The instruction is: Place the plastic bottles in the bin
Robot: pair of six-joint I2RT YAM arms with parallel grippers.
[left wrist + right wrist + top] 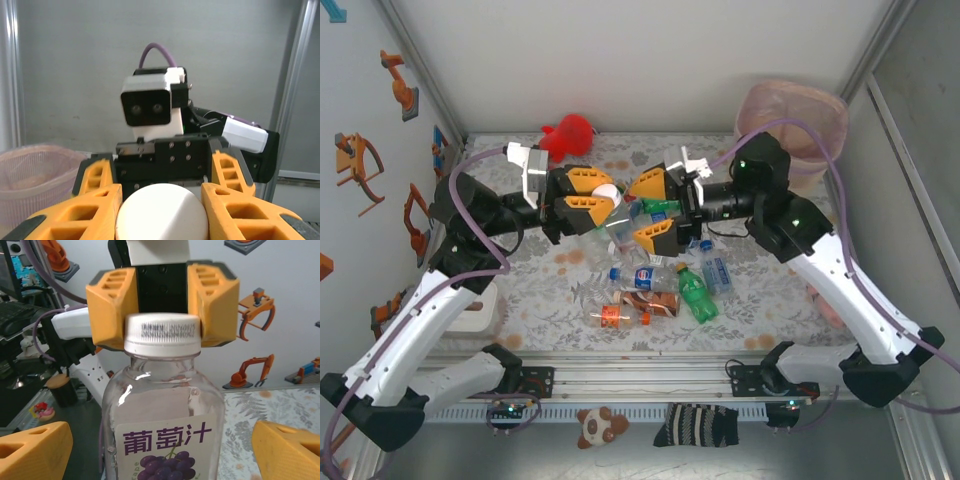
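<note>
The bin (pixel 800 125) stands in the far right corner, with a plush toy (pixel 568 135) at the far edge, left of it. The bottles (pixel 665 285) lie mid-table. Just behind them, a raised bottle (pixel 165 440) sits between the left gripper (pixel 608 195) and the right gripper (pixel 638 210).

1. Our left arm (pixel 430 320) rises from the near left corner, elbow pushed outward, forearm turned inward toward the middle.
2. Our left hand (pixel 608 196) points to the right, its fingers closed on the white cap (pixel 162 332) of a bottle (pixel 165 410).
3. Our right arm (pixel 850 290) mirrors this from the near right corner.
4. Our right hand (pixel 638 211) faces the left hand tip to tip, fingers spread wide, apart from the bottle on both sides.
</note>
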